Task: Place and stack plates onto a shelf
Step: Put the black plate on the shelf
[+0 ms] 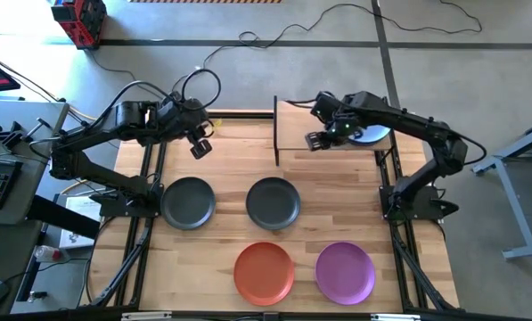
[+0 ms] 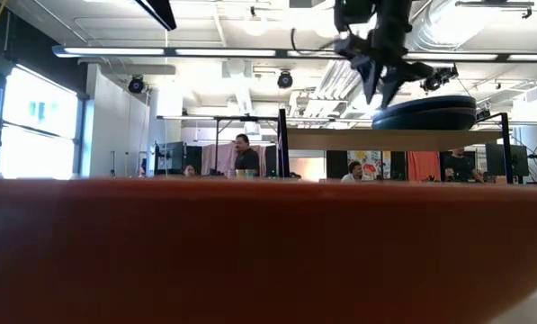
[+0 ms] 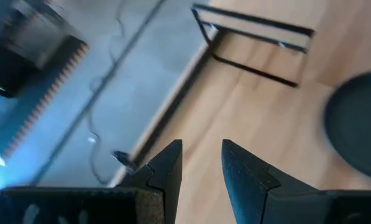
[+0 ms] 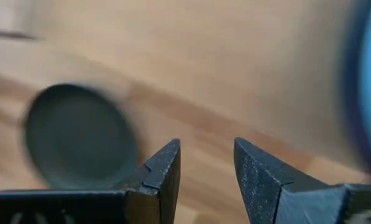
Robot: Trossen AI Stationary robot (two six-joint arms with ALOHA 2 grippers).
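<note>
Four plates lie flat on the slatted tabletop: two dark grey plates (image 1: 188,202) (image 1: 273,202), an orange plate (image 1: 264,272) and a purple plate (image 1: 345,272). The shelf (image 1: 301,125) stands at the far edge. On its right half sits a stack with a light blue plate (image 1: 377,136) on top, partly hidden by the right arm. My right gripper (image 1: 317,140) (image 4: 207,152) hovers open over the shelf board, left of that stack (image 2: 425,112). My left gripper (image 1: 200,148) (image 3: 202,152) hangs open above the table's far left part and holds nothing.
The shelf's black frame (image 1: 276,131) rises at its left end. The orange plate (image 2: 268,252) fills the foreground of the low view. Black arm mounts stand at both table sides. Bare wood lies between the shelf and the dark plates. People show in the room behind.
</note>
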